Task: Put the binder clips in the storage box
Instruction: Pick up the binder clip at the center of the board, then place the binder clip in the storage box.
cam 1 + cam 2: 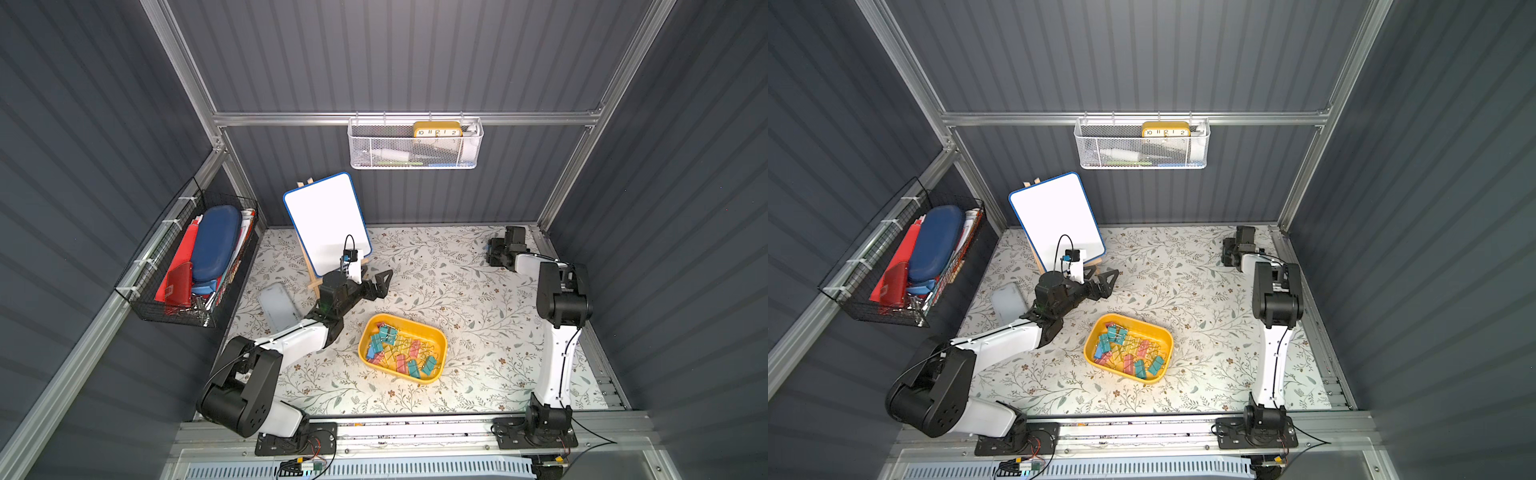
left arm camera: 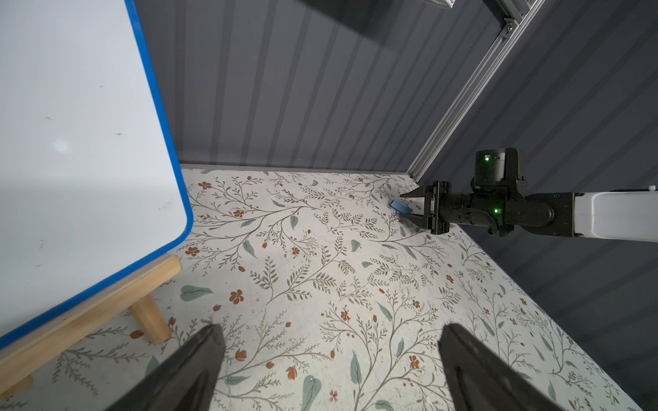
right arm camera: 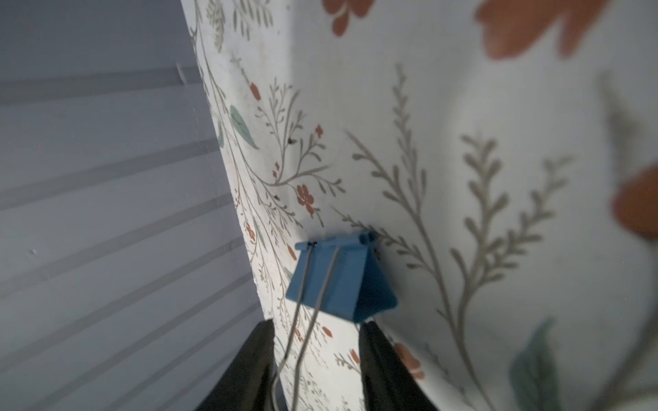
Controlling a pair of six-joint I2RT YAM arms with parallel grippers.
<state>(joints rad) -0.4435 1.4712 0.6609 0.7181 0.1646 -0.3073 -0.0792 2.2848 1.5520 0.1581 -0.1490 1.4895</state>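
Soft, even light here, worktop (image 1: 478, 291) bright, walls (image 1: 83, 124) dim, and the right wrist view blurring toward its edges.

Yellow storage box (image 1: 417, 324), floral tabletop (image 1: 478, 299).

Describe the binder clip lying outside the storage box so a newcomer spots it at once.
Start at the table, far right corner, where the right gripper is. A blue binder clip lies on the floral surface, its wire handles between the parted jaws. The other clips are piled in the yellow storage box.

Lab robot cell, aluminium frame (image 1: 399, 118), corrugated panels (image 1: 415, 54)
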